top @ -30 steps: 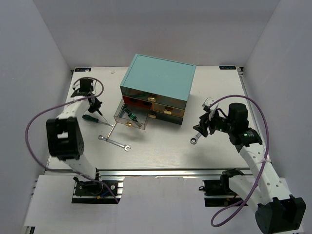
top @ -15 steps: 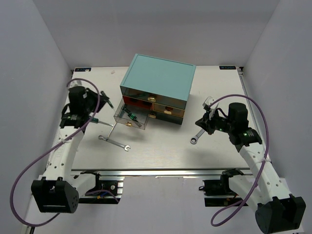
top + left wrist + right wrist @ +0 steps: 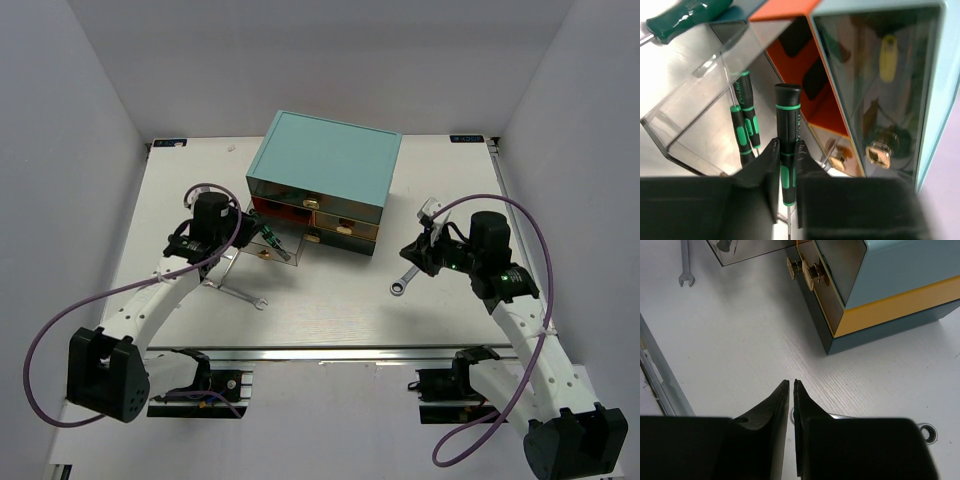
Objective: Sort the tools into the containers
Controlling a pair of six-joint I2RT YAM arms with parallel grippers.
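Note:
My left gripper [image 3: 222, 224] is shut on a black screwdriver with green bands [image 3: 787, 150], held over the open clear drawer [image 3: 266, 246] of the teal chest [image 3: 325, 165]. Two more green-banded screwdrivers lie inside that drawer [image 3: 690, 115]. A dark green handle [image 3: 685, 17] shows at the upper left of the left wrist view. My right gripper [image 3: 412, 253] hovers right of the chest, its jaws [image 3: 791, 382] all but closed with nothing between the tips. A silver wrench [image 3: 402, 280] lies on the table just under it, its ring end [image 3: 927, 432] showing in the right wrist view.
Another silver wrench [image 3: 240, 292] lies on the table in front of the open drawer, also seen as a wrench [image 3: 685, 265] far left in the right wrist view. The chest's other drawers, with gold knobs [image 3: 807, 269], are closed. White walls surround the table.
My left arm has swung from the table's far left edge to the open drawer, carrying the screwdriver. The right gripper's jaws have come together; the wrench under it has not moved.

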